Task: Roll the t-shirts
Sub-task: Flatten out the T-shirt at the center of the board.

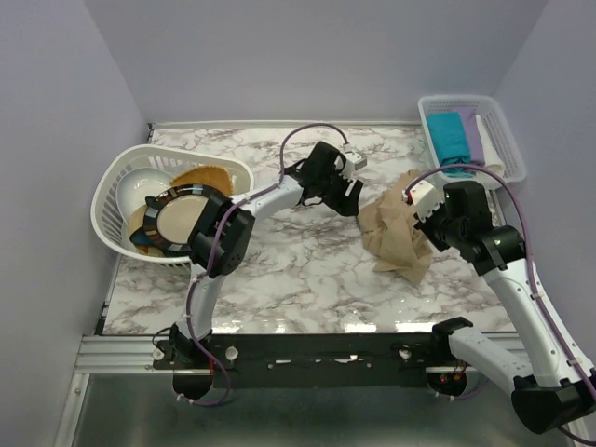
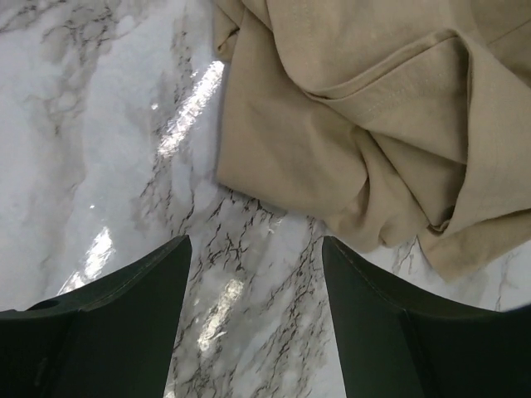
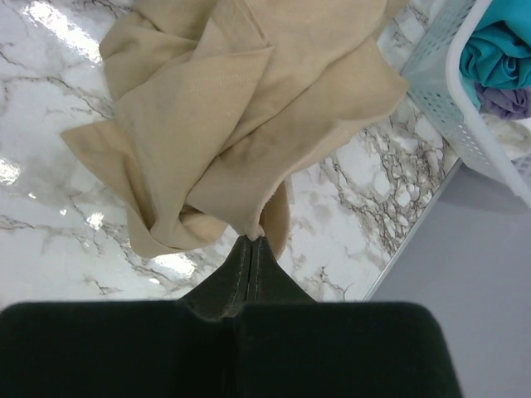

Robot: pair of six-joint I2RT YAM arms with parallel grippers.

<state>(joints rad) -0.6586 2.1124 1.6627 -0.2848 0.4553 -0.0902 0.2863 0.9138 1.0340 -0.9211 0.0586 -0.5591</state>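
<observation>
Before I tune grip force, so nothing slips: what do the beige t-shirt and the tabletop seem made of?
Beige t-shirt: soft matte cloth, likely cotton knit; it creases and shows a stitched hem. Tabletop: hard, glossy, marble-patterned, possibly laminate; it throws sharp glare.

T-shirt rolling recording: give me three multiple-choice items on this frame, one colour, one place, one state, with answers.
1. What colour is the t-shirt beside the lilac t-shirt in the rectangular basket? A red; B teal; C black.
2. Where does the beige t-shirt lie? A on the marble table; B in the rectangular basket; C on the floor.
3. The right gripper is: A open over bare table; B shut on nothing; C shut on the beige t-shirt.
Answers: 1 B, a teal t-shirt lies beside the lilac. 2 A, it sits crumpled on the marble. 3 C, cloth is pinched between its closed fingers.
</observation>
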